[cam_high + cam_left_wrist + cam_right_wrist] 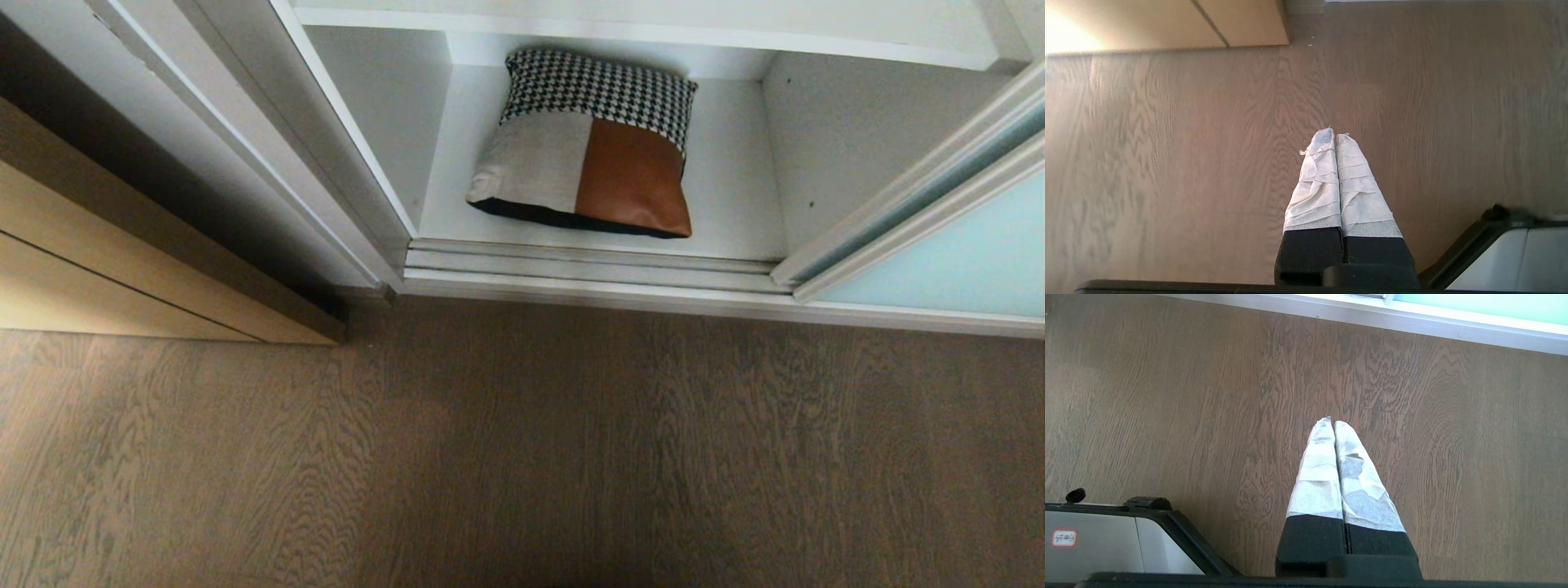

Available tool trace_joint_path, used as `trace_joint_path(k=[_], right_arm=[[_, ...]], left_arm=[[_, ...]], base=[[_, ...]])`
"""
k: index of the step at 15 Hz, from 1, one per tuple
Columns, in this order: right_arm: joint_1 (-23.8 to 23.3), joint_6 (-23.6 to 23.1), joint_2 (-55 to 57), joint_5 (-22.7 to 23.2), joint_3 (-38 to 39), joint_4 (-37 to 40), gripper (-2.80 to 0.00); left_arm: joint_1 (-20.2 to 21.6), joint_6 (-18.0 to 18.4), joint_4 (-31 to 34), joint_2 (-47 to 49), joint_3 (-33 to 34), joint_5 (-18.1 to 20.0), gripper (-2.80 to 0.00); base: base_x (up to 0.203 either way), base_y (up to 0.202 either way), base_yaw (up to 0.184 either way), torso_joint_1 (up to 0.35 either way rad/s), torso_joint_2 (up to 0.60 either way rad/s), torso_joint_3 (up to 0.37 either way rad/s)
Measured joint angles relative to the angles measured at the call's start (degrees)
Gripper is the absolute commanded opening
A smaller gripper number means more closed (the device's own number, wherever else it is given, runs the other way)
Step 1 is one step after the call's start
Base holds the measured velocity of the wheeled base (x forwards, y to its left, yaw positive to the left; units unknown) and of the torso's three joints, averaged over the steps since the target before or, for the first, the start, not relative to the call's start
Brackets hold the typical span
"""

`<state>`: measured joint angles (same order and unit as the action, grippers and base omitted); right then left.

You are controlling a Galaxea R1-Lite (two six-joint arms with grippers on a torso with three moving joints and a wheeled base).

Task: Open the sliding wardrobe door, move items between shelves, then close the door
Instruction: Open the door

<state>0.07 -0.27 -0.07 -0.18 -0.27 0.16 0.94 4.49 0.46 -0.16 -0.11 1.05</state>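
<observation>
We note a fabric cushion (588,147): woven houndstooth, matt beige cloth, a smooth brown leather-look patch. The shelf (735,212) is matt white board. The door (963,261) is frosted glass in a pale satin frame. The floor (522,457) is matt wood-grain. The fingers (1327,179) carry creased white tape.

Grey-brown wood-grain floor (522,457) beside tan wooden door (122,278).

Grey-brown wood-grain floor (522,449) fills foreground; tan wooden door (122,269) at left edge.
</observation>
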Motion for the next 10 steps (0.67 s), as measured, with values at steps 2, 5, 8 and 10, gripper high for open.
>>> trace_joint_path(k=[2,5,8,10], right_arm=[[0.0,-0.02,0.0,0.0,0.0,-0.02,-2.8],[0.0,-0.02,0.0,-0.01,0.0,0.0,-2.8],[0.0,0.0,0.0,0.02,0.0,-0.02,-2.8],[0.0,0.0,0.0,0.0,0.0,-0.02,-2.8]], left_arm=[[0.0,-0.95,-0.13,-0.02,0.04,-0.07,-2.8],[0.0,-1.75,-0.17,-0.02,0.06,-0.15,-2.8],[0.0,-2.07,-0.2,-0.02,0.09,-0.26,-2.8],[0.0,-2.19,-0.22,-0.02,0.11,-0.34,-2.8]], base=[[0.0,0.0,0.0,0.0,0.0,0.0],[0.0,0.0,0.0,0.0,0.0,0.0],[0.0,0.0,0.0,0.0,0.0,0.0],[0.0,0.0,0.0,0.0,0.0,0.0]])
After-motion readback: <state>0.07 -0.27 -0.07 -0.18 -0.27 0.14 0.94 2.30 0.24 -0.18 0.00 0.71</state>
